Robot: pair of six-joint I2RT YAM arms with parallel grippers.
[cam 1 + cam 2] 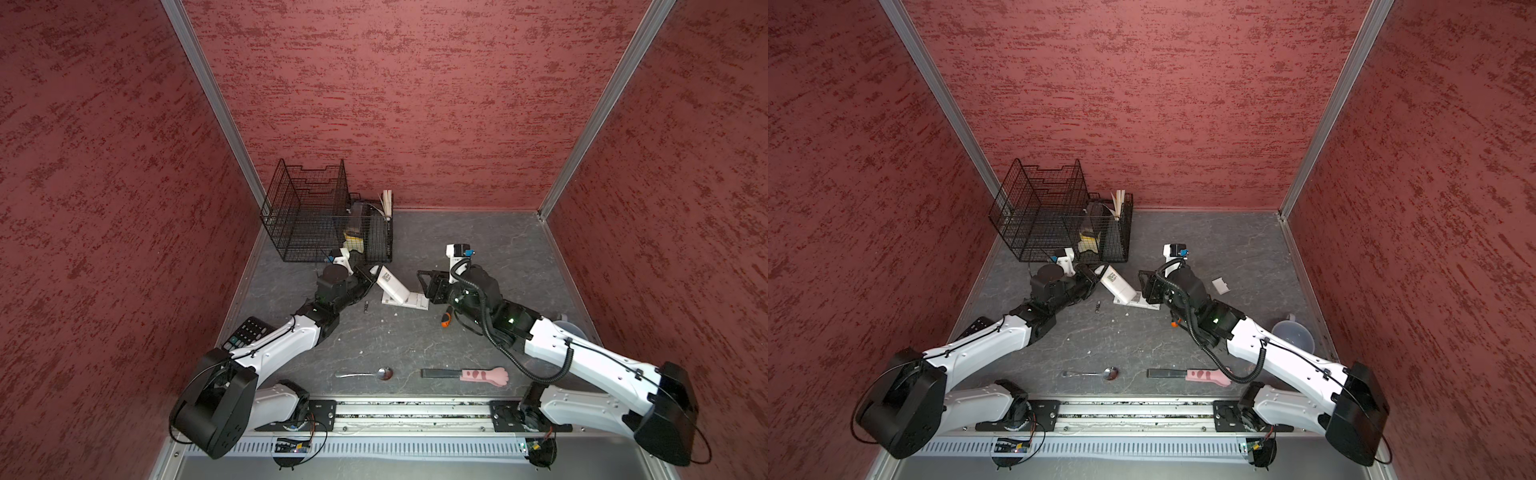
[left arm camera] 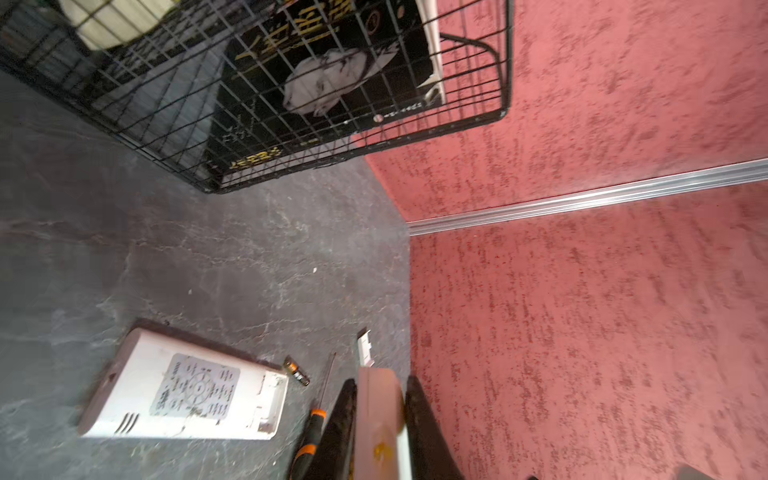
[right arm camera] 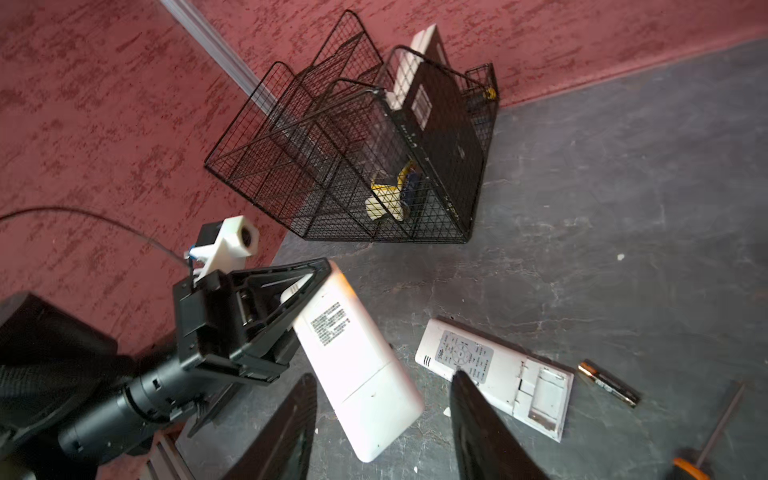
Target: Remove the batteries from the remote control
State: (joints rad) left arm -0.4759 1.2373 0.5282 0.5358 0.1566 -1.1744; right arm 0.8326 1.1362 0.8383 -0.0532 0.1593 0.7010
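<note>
My left gripper (image 1: 371, 274) (image 2: 382, 382) is shut on one end of a white remote control (image 1: 392, 284) (image 3: 357, 374), which slopes down with its back cover closed. The remote's low end sits below the fingers of my open right gripper (image 3: 383, 376) (image 1: 428, 286), not between them. Another white remote (image 3: 494, 376) (image 2: 183, 395) lies flat, its battery bay open and empty. One of the batteries (image 3: 609, 382) (image 2: 296, 371) lies on the table past that open end. In both top views a slim dark battery (image 1: 366, 306) (image 1: 1097, 306) lies near the left arm.
An orange-and-black screwdriver (image 1: 445, 319) (image 2: 311, 428) lies by the right arm. A loose white cover plate (image 1: 1221, 286) lies behind the right arm. The black wire rack (image 1: 316, 220) holding a book stands back left. Spoon (image 1: 370, 374), pink paw tool (image 1: 478, 375), calculator (image 1: 249, 332) and clear cup (image 1: 1293, 336) lie nearer the front.
</note>
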